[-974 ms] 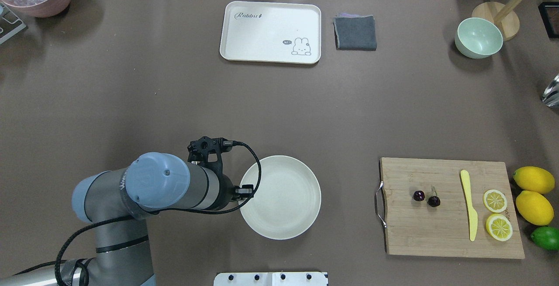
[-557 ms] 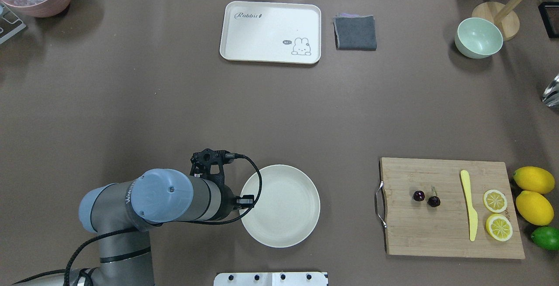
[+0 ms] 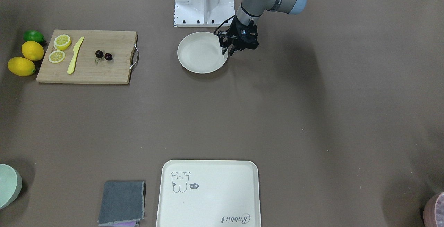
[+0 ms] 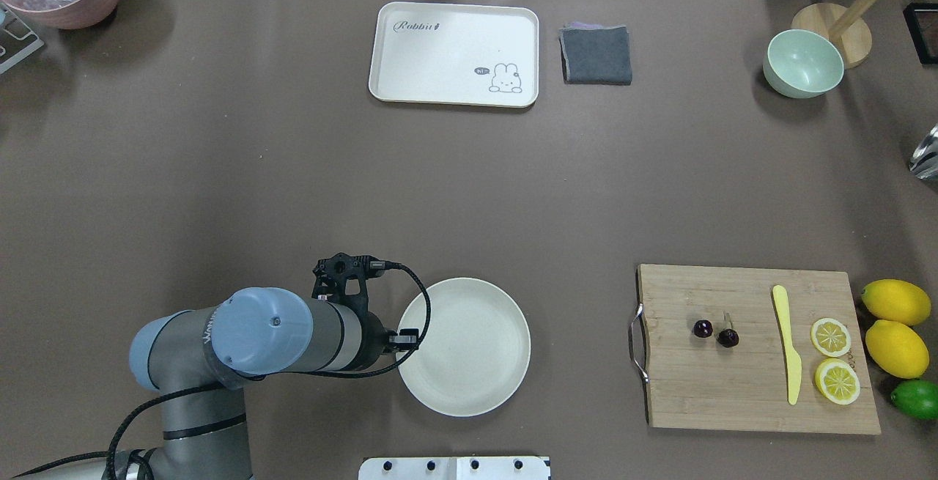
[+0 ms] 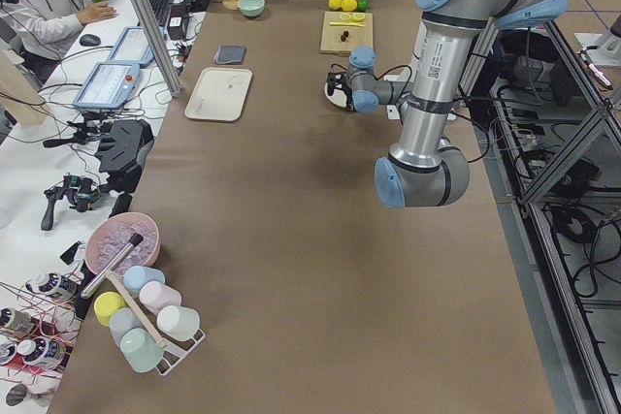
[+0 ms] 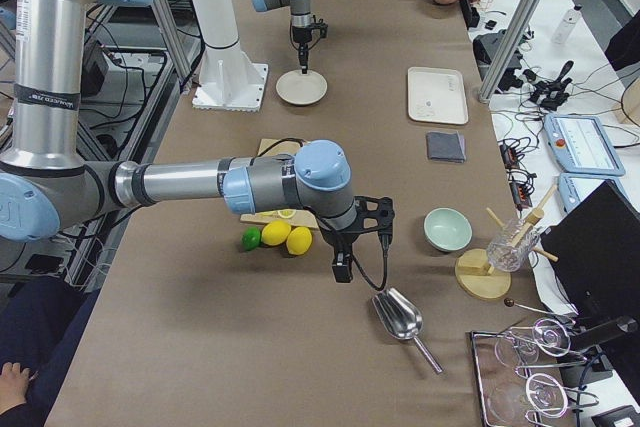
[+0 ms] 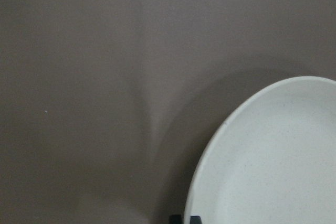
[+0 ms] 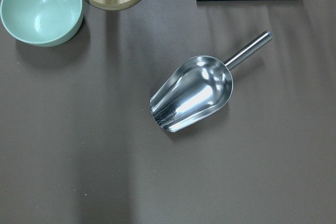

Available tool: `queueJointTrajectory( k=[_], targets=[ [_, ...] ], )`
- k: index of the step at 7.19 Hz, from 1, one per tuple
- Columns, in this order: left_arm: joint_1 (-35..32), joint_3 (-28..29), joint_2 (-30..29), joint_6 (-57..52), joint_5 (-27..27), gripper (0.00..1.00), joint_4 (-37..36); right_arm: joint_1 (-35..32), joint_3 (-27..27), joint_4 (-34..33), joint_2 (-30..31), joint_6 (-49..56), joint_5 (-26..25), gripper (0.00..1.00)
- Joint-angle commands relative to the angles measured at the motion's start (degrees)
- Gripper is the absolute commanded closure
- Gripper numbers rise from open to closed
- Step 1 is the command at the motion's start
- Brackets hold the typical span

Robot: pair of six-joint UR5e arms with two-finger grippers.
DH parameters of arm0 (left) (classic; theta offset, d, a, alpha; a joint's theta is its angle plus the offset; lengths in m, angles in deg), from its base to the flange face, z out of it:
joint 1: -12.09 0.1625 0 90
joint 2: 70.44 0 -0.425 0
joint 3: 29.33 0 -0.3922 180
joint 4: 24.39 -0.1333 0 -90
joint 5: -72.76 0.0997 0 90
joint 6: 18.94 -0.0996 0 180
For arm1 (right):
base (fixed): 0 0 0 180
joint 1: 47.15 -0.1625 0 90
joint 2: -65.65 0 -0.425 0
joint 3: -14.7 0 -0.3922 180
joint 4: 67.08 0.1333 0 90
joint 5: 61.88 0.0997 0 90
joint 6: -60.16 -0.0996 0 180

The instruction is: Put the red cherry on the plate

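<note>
Upper left in the front-facing view, the cherry [image 3: 104, 55] lies on the cutting board [image 3: 86, 72], well left of your left fingers [image 3: 223, 47] opening at the plate [image 3: 194, 60] rim; whether your right fingers [image 6: 341, 269] are spread, you cannot tell.

a brown-covered table [image 4: 293, 172] carries a round cream plate [image 4: 469, 363] near its robot-side edge, with a wooden cutting board [image 4: 733, 385] well apart from it, to the right in the overhead view. two lemons [image 4: 895, 302] and a lime [image 4: 917, 399] lie just beside the board's outer end. along the opposite edge sit a cream tray [image 4: 440, 55], a folded grey cloth [image 4: 597, 55] just beside it, a pale green bowl [image 4: 802, 62] and a round wooden stand base [image 4: 810, 22]. a steel scoop [image 8: 191, 95] lies near the bowl.
</note>
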Motion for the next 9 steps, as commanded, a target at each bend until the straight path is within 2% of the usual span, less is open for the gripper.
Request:
queueJointTrajectory(
  k=[1,5,9],
  targets=[
    [-3.0,-0.5,0.2,-1.7,-1.4,0.02,-0.1,0.0,0.1,0.0,0.0,0.0,0.0,0.00],
    [-16.1,-0.9,0.9,-7.4,-13.7,0.02,-1.5,0.0,0.1,-0.1,0.0,0.0,1.1,0.00],
    [-32.1,-2.3,8.9,-23.4,-25.6,0.02,-4.6,0.0,0.1,-0.1,0.0,-0.1,1.1,0.00]
  ],
)
